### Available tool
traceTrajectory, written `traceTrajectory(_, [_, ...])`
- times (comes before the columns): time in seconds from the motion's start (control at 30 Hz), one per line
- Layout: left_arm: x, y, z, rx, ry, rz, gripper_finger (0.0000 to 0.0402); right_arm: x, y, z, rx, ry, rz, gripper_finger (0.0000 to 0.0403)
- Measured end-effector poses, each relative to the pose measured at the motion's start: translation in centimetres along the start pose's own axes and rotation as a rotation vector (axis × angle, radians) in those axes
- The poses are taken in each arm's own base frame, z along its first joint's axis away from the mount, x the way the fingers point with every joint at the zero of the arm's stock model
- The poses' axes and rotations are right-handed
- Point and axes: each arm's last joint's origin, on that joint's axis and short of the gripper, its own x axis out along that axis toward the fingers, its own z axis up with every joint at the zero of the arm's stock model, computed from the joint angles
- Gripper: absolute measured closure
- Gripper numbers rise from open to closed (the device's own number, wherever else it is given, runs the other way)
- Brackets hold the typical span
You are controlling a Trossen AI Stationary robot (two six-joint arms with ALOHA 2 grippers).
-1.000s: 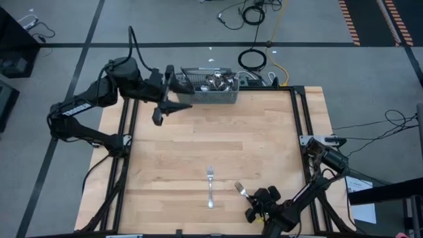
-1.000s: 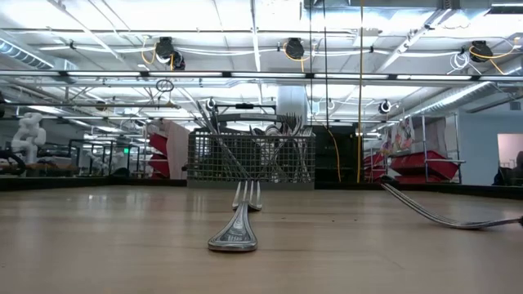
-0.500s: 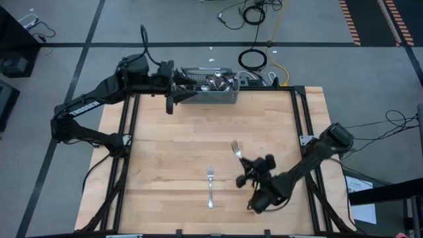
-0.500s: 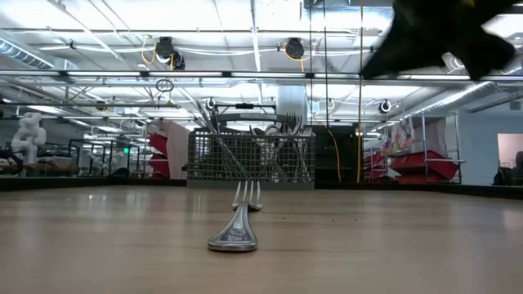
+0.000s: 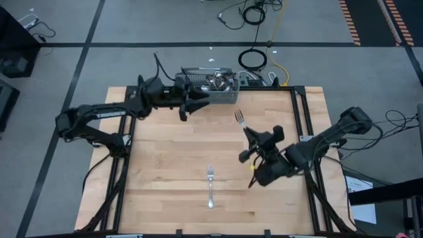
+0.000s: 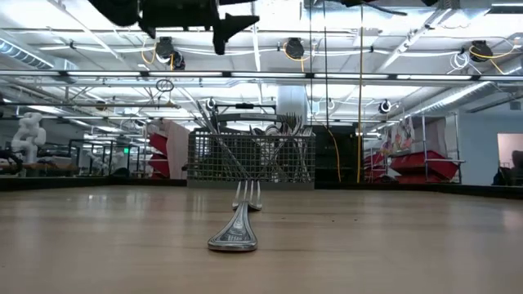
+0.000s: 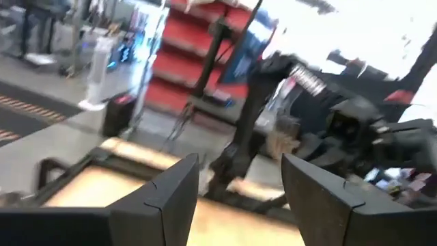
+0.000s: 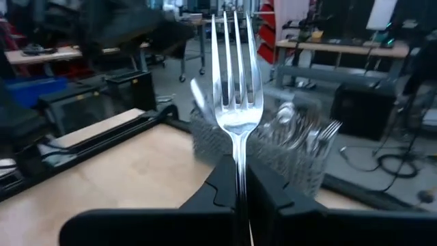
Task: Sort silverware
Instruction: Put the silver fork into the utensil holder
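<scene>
A silver fork (image 5: 240, 120) is in my right gripper (image 5: 251, 136), which is shut on it above the table's right half; its tines (image 8: 235, 41) point toward the far edge. A second fork (image 5: 210, 186) lies flat on the wood near the near edge, handle end toward the low camera (image 6: 234, 236). More silverware stands in the grey wire-mesh basket (image 5: 210, 86) at the far edge (image 6: 252, 159). My left gripper (image 5: 198, 100) hovers open just before the basket's left end, also seen in the low view (image 6: 233, 20) and the left wrist view (image 7: 239, 191). My right gripper pinches the fork's handle just below the neck (image 8: 237, 152) between its two fingers (image 8: 220, 183). The fork lies along the fingers and sticks out past their tips. It is lifted clear of the table, tines up and forward toward the basket. The rest of the handle is hidden by the fingers.
Black frame rails run along the table's left side (image 5: 123, 142) and right side (image 5: 305, 125). Bare wood (image 5: 172, 152) lies between the basket and the lying fork. Cables (image 5: 252, 59) lie on the floor beyond the far edge.
My right gripper has lifted its fork off the table near the near edge and carried it up and toward the far edge, over the right half. My left gripper has moved right along the far edge toward the basket and turned level.
</scene>
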Motion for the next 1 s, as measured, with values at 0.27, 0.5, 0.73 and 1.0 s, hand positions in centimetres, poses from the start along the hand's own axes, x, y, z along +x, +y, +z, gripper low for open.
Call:
traceTrajectory(0.27, [2.7,-0.8,-2.5,-0.036,-0.124,-0.137,0.0185,3.6,-0.1,2.5,-0.075,-0.008,-0.055,0.0403])
traceTrajectory(0.5, [4.9,-1.3,-4.1,-0.062,-0.128,-0.182,0.0185,6.9,0.1,4.8,-0.115,-0.013,0.034,0.0403])
traceTrajectory(0.73, [5.6,-0.9,-4.9,-0.069,-0.174,-0.11,0.0185,8.6,0.1,5.9,-0.108,-0.043,0.104,0.0403])
traceTrajectory(1.0, [6.4,-0.6,-4.5,-0.078,-0.251,-0.104,0.0185,10.1,0.8,4.8,-0.126,-0.018,0.139,0.0403])
